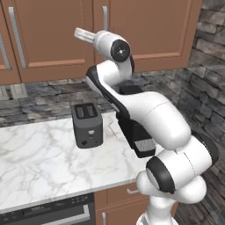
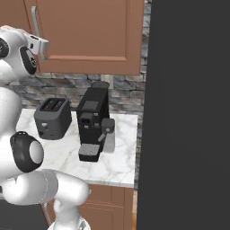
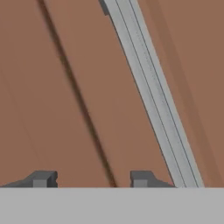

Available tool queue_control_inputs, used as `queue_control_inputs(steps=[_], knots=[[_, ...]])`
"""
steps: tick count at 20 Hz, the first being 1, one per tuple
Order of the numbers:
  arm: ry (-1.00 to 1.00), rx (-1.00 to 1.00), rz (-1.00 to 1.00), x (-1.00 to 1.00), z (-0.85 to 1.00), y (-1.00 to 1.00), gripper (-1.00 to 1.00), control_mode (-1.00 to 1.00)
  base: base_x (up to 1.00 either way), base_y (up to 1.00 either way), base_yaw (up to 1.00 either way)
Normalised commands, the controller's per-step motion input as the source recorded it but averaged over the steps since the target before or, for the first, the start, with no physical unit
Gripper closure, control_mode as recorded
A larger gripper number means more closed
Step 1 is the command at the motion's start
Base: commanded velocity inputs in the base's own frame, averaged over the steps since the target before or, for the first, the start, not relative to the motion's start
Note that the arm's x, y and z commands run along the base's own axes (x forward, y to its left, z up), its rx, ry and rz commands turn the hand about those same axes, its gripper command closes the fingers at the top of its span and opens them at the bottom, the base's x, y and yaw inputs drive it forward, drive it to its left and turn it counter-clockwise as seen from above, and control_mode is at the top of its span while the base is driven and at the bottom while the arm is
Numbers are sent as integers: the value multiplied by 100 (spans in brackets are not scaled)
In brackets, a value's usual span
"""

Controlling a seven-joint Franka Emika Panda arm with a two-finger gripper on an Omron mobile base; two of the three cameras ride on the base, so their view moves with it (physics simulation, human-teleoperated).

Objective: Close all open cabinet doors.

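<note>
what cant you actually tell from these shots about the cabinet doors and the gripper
- Gripper contact: in the hand view the fingertips sit near a cabinet door, beside its handle; touching or apart cannot be told.
- Left base view: the arm covers the lower handle.
- Right base view: a dark panel hides everything to the right.
- Door tops: cut off by the upper edges.

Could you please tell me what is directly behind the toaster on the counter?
Behind the toaster runs the grey stone backsplash, under closed cabinet doors. The wall strip right behind its body is covered.
</note>
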Motion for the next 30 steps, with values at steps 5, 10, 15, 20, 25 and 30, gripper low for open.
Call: queue_control_inputs(steps=[5, 10, 15, 20, 25, 30], knots=[[1, 0, 0, 61, 0, -15, -100, -100, 0, 0, 0], [3, 0, 0, 45, 0, -12, -100, -100, 0, 0, 0], [2, 2, 0, -1, 0, -11, -100, -100, 0, 0, 0], [0, 7, 0, -79, 0, -15, -100, -100, 0, 0, 0], [-2, 8, 0, -99, 0, -19, -100, -100, 0, 0, 0], [-8, 6, 0, -89, 6, -23, -100, -100, 0, 0, 0]])
